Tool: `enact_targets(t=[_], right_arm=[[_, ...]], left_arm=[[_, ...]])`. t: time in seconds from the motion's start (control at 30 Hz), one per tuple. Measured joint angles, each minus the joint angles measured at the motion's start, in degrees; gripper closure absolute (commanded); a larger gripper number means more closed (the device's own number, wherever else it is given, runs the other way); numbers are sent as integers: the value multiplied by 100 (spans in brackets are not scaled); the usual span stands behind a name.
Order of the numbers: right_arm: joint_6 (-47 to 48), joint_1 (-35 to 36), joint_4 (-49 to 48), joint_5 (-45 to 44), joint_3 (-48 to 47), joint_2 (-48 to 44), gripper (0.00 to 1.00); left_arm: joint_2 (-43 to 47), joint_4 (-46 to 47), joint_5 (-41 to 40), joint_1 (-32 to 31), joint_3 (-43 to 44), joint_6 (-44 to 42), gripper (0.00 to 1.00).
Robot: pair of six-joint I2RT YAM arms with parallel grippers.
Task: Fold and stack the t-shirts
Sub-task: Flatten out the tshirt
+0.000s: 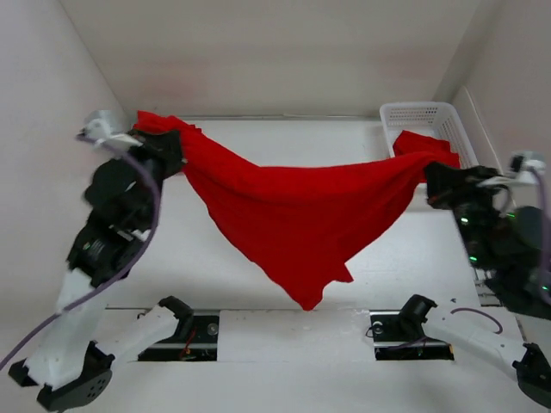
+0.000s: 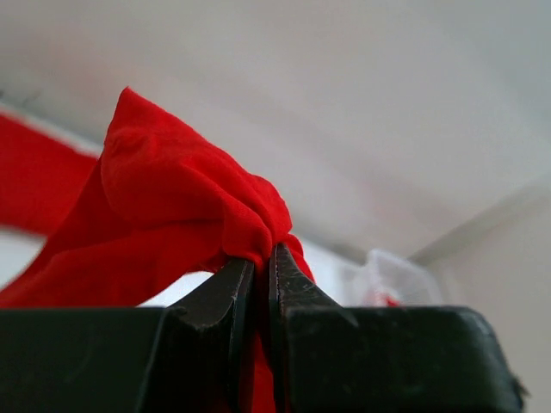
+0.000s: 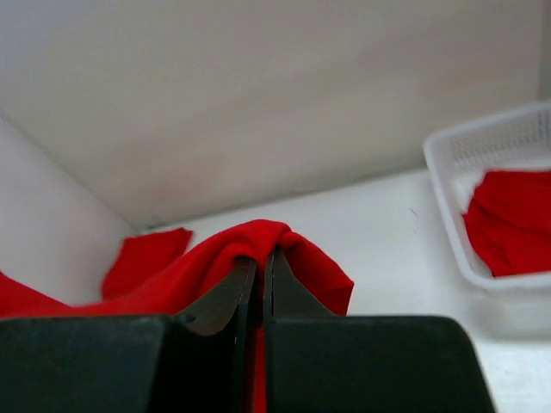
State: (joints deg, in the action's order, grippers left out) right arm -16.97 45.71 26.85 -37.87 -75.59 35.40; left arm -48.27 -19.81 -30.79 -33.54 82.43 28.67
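The left pincer [image 2: 261, 255] and the right pincer [image 3: 261, 258] are each pressed together on a bunched edge of a bright red soft cloth t-shirt [image 1: 293, 215], which is hung sagging between them above the white tabletop [image 1: 207, 262]. It is judged light and limp; the corners are best held.

Top camera looks down from behind; both wrist cameras face forward, very close; all share the t-shirt [image 1: 293, 215].

Bright, even, diffuse light washes the white walls [image 1: 258, 52] pale; the hanging t-shirt [image 1: 293, 215] casts only a faint soft shadow on the table [image 1: 207, 267]. In the left wrist view the far basket [image 2: 387, 277] is blurred
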Motion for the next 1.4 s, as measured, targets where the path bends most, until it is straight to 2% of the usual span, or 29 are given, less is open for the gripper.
enact_targets(t=[0.1, 0.23, 0.27, 0.3, 0.33, 0.37, 0.4, 0.43, 0.47, 0.53, 0.73, 0.93, 1.03, 1.13, 1.23, 1.4], right_arm=[[-330, -109, -295, -415, 994, 525, 100], [-603, -935, -728, 96, 2269, 1572, 100], [-649, -1274, -824, 378, 2465, 1869, 97], [-695, -1611, -872, 669, 2610, 2192, 92], [-726, -1950, -909, 925, 2671, 2518, 81], [-737, -2236, -955, 1180, 2669, 2841, 66], [-710, -2505, -1064, 1436, 2649, 3163, 44], [-754, -2623, -1097, 1569, 2618, 3340, 29], [-695, -2730, -1128, 1735, 2551, 3517, 14], [-649, -2811, -1185, 1998, 2369, 3755, 0], [-551, -2806, -1279, 2334, 1904, 3807, 0], [-603, -2833, -1049, 2308, 1840, 3617, 0], [-750, -2929, -815, 2284, 1847, 3456, 0], [-905, -3165, -662, 2267, 1980, 3176, 0], [-1060, -3434, -433, 2271, 2120, 2933, 0], [-1246, -3836, -109, 2365, 2387, 2618, 0]], left_arm=[[-798, -9, 31, 334, -476, 341, 100], [-1996, 651, 1504, 1742, -1692, 586, 100], [-2347, 780, 1869, 2085, -1958, 627, 96], [-2699, 872, 2153, 2341, -2155, 638, 79], [-3008, 905, 2376, 2527, -2258, 616, 58], [-3331, 918, 2577, 2656, -2273, 575, 22], [-3589, 1043, 2761, 2719, -2262, 507, 11], [-3805, 1099, 2924, 2730, -2197, 492, 0], [-3976, 1097, 3056, 2721, -2063, 461, 0], [-4221, 1113, 3246, 2684, -1683, 378, 0], [-4299, 1290, 3394, 2625, -793, 111, 0], [-4273, 1088, 3296, 2234, -752, -127, 0], [-4118, 892, 2859, 1502, -846, -201, 0], [-3982, 739, 2315, 201, -859, -240, 0], [-3971, 708, 2199, -1187, -896, -208, 0], [-4162, 487, 1947, -2837, -981, 120, 0]])
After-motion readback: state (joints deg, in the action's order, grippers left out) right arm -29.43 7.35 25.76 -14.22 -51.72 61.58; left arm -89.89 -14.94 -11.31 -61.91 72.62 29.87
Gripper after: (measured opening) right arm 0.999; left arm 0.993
